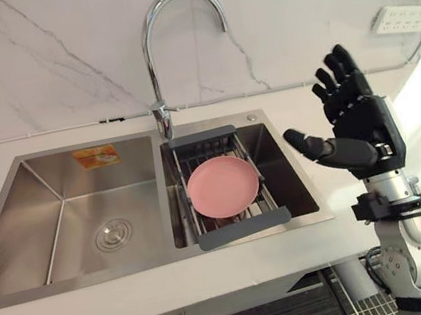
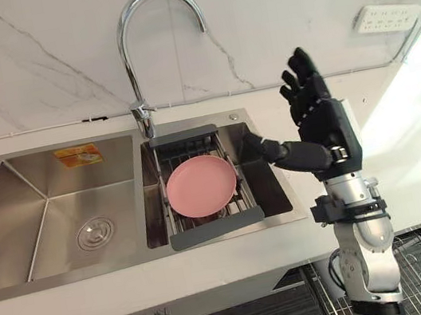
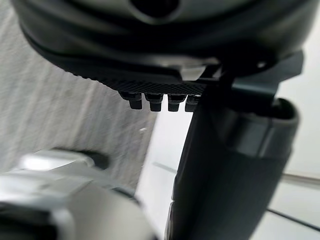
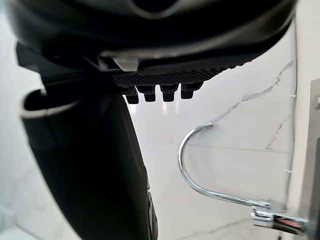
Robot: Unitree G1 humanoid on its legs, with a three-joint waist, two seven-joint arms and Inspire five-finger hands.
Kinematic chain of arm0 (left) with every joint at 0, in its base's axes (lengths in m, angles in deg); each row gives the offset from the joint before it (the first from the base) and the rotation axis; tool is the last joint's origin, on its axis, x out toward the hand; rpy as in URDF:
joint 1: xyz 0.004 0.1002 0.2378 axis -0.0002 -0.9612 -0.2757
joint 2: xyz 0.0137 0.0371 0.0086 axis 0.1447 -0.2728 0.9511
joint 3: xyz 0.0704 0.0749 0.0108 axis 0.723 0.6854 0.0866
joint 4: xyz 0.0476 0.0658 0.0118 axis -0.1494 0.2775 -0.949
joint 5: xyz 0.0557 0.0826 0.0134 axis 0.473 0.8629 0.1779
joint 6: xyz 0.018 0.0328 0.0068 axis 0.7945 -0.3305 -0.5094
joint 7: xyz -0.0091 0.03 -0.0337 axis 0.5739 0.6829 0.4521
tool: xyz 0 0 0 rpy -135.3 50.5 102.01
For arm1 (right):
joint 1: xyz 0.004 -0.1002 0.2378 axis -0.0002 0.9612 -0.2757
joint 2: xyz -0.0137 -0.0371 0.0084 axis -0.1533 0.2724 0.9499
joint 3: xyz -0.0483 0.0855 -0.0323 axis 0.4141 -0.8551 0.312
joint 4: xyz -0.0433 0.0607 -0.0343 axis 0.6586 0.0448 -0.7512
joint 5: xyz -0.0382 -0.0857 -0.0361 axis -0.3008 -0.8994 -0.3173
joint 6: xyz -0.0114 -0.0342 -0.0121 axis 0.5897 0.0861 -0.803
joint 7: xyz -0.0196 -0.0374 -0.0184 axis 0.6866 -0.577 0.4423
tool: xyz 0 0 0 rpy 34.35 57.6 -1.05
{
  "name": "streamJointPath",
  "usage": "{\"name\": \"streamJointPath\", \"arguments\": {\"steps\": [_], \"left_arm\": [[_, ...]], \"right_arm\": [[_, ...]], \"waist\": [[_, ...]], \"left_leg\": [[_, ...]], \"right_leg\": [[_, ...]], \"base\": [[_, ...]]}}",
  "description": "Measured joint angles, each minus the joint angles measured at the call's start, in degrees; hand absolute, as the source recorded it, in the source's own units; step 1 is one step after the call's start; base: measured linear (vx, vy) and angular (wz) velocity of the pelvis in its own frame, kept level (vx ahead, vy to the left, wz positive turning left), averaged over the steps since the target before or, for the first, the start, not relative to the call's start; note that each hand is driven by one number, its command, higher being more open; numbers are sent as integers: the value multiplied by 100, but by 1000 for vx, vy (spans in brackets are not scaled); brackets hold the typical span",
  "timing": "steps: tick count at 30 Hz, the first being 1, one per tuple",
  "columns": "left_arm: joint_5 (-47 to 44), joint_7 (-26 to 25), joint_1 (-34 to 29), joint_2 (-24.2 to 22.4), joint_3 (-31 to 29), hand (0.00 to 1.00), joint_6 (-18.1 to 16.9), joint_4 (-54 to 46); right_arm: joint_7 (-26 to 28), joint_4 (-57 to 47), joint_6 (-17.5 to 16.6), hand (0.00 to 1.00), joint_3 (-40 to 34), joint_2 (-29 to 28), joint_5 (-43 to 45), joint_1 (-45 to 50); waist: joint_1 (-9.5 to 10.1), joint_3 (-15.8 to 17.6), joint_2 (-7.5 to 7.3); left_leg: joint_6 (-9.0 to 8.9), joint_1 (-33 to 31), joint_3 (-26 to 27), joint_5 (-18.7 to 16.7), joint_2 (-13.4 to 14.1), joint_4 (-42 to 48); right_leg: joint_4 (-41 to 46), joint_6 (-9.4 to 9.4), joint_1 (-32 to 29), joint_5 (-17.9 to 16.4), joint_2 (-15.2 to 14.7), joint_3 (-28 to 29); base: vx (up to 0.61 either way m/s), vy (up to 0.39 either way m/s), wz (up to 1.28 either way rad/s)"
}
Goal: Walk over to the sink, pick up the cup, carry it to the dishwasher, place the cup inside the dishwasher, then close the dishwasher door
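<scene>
Left eye view: R hand [image 1: 360, 123] up over the counter [image 1: 137, 299], just right of the sink [image 1: 69, 230], fingers spread, thumb out, holding nothing. Pink plate [image 1: 223, 186] lies on the rack [image 1: 243, 229] across the right basin. Faucet [image 1: 168, 3] behind. L hand [image 3: 160, 45] relaxed, holding nothing.

You will find a brushed satin stainless-steel sink [image 1: 52, 224], a mirror-polished chrome faucet [image 1: 152, 70], a smooth pink plate [image 1: 223, 186], a metal-wire rack [image 1: 244, 228] with matt grey plastic-looking ends, a glossy grey-veined marble-look wall [image 1: 33, 66] and a matt dark right hand [image 1: 358, 121].
</scene>
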Motion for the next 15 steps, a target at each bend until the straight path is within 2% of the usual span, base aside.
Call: {"name": "streamJointPath", "arguments": {"steps": [3, 6, 10, 13, 15], "left_arm": [[-52, 36, 20, 46, -68, 100, 38, 76], [-42, 132, 46, 77, -166, 100, 115, 127], [77, 149, 68, 104, -244, 100, 167, 157], [121, 156, 88, 109, -271, 100, 211, 158], [123, 159, 114, 122, -269, 100, 276, 171]], "right_arm": [[129, -5, 35, 100, -46, 413, -595, -124], [392, -31, 42, 100, -52, 1088, -1466, -342], [1004, -26, 106, 100, -20, 1951, -2213, -813], [1267, -7, 95, 100, 32, 2199, -2499, -1207], [1505, 76, -38, 100, 281, 2422, -3065, -1541]], "waist": [[-1, -35, -45], [-33, -91, -97], [-38, -183, -161], [-52, -213, -176], [-59, -235, -177]], "left_leg": [[-53, 96, 23, 81, 45, -172], [-84, 138, 39, 173, 65, -360], [-101, 86, 38, 268, 66, -550], [-108, 37, 34, 294, 67, -591], [-114, 26, 22, 300, 66, -612]], "right_leg": [[-9, -26, 9, 4, 64, 3], [-14, -45, -22, -3, 100, 1], [-15, -49, -157, -5, 119, -27], [-14, -55, -222, 2, 125, -53], [-14, -59, -238, 7, 127, -99]], "base": [[-37, -61, -5], [-35, -53, -3], [-16, -27, 0], [-5, -21, 0], [-5, -29, 3]]}}
